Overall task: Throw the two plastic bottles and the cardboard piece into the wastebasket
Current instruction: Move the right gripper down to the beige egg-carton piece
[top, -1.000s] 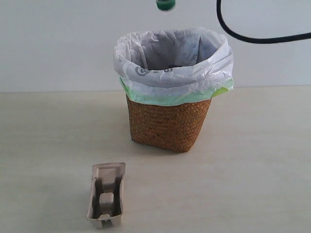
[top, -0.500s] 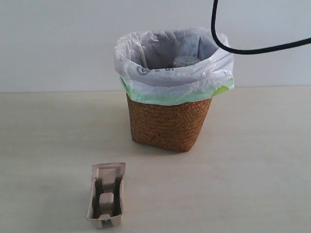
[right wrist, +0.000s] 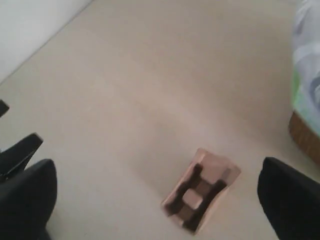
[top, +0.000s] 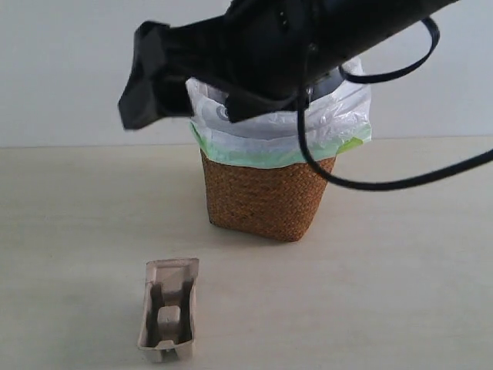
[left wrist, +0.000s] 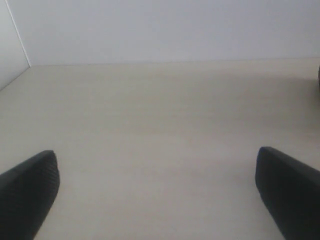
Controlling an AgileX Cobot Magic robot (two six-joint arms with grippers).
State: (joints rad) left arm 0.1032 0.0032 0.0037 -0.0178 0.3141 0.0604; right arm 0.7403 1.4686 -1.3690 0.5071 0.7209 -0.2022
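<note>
Table (top: pixel 400 254) carries wastebasket (top: pixel 266 200) and cardboard piece (top: pixel 168 308)

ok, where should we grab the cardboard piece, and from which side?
Probably from above, across its narrow width: the cardboard piece lies flat on the table, hollows up, long side walls upright and free. Close the jaws on those two walls mid-length.
</note>
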